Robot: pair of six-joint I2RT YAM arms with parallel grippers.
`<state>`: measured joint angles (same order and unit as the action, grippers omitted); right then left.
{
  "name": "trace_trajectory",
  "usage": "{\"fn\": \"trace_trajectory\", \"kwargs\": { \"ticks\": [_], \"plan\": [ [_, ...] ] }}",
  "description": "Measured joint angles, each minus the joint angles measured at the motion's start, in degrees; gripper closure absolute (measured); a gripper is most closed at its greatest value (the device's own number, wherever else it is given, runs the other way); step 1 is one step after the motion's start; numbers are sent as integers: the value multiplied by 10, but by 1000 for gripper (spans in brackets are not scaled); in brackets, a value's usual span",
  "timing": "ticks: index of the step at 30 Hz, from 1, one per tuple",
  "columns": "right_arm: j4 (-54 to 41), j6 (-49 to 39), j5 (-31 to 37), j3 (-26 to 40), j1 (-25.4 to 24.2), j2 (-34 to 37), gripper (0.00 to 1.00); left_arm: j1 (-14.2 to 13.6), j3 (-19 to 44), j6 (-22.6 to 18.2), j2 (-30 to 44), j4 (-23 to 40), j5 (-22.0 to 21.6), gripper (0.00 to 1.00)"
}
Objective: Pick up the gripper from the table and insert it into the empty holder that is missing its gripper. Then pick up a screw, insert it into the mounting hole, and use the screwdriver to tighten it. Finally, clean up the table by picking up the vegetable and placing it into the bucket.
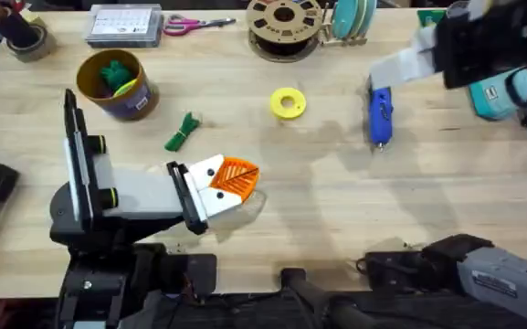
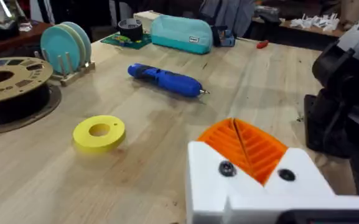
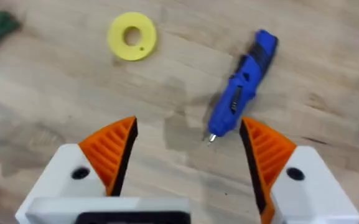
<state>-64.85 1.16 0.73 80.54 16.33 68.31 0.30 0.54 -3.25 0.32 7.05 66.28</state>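
Note:
The blue screwdriver (image 1: 379, 114) lies flat on the table right of centre, with my right gripper (image 3: 188, 127) hovering open above it. Its thin tip (image 3: 211, 137) shows between the two orange pads. My left gripper (image 1: 229, 180) rests low near the table's middle, its two orange pads (image 2: 244, 146) pressed together and shut, nothing visible between them. The vegetable (image 1: 183, 132), a small dark-green sprig, lies on the wood just beyond the left gripper. Behind it stands the mustard bucket (image 1: 138, 99), holding a bigger green bundle. The loose gripper, the empty holder and the screw are out of view.
A yellow ring (image 1: 288, 102) lies between the sprig and the screwdriver. At the back are a brown spool (image 1: 284, 23), scissors (image 1: 194, 25), a parts box (image 1: 124, 25) and teal discs in a rack (image 2: 67, 46). A teal case (image 1: 500, 96) sits at the far right.

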Motion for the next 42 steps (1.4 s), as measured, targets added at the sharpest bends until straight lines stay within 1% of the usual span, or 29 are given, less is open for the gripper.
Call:
{"fn": "trace_trajectory", "kwargs": {
  "ticks": [3,4,9,12,21,27,30,35,38,42],
  "plan": [
    [-7,23,17,11,-28,12,6,0,0,0,0,0,0,997],
    [-15,34,27,25,-54,38,6,0,0,0,0,0,0,997],
    [-24,36,40,53,-86,97,6,0,0,0,0,0,0,997],
    [-10,35,42,56,-94,134,6,0,0,0,0,0,0,997],
    [18,35,42,56,-95,250,7,0,0,0,0,0,0,997],
    [45,56,43,56,-102,321,6,0,0,0,0,0,0,997],
    [57,62,44,56,-110,339,7,0,0,0,0,0,0,997],
    [94,66,44,50,-139,345,6,0,0,0,0,0,0,997],
    [118,68,44,30,-152,345,6,0,0,0,0,0,0,997],
    [155,75,44,-2,-152,345,6,0,0,0,0,0,0,997]
  ]
}}
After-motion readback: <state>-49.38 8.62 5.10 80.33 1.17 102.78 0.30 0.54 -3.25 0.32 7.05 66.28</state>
